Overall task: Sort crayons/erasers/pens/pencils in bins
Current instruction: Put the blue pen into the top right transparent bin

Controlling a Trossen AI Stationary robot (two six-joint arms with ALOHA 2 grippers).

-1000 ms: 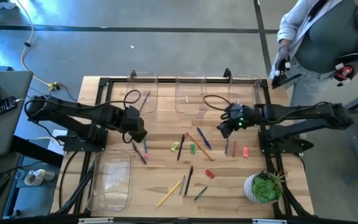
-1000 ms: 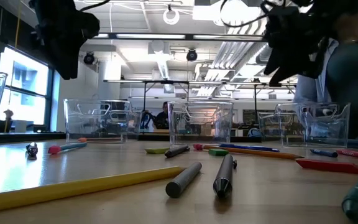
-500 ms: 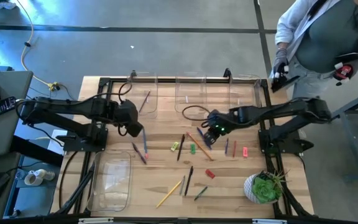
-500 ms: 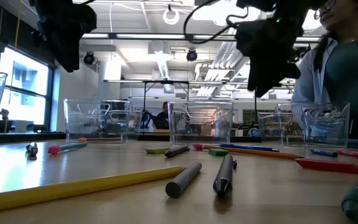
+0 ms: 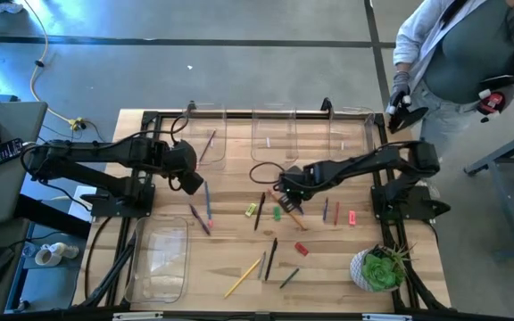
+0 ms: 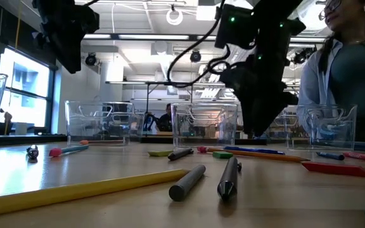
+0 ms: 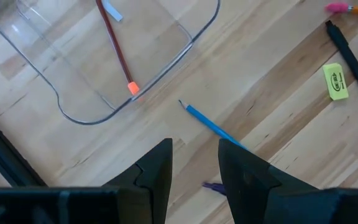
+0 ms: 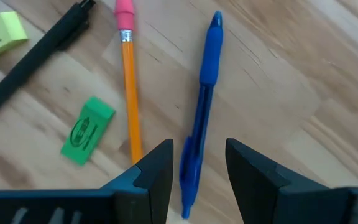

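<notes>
Pens, slim plastic: one blue pen (image 8: 202,106) flat on the pale wood-grain table (image 5: 328,259), beside an orange pencil (image 8: 130,99) with pink tip. Right end effector (image 5: 286,198) reaches low over the pen, fingers parted, holding nothing. Left end effector (image 5: 192,183) raised beside a clear round-cornered bin (image 7: 86,115), released.

Pen (image 8: 199,118) beside pencil (image 8: 130,106) (eraser (image 8: 87,130) on pencil's other side).

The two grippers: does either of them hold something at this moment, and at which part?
Nothing is held. The right gripper is open above the blue pen; the left gripper is open above the blue pencil.
</notes>
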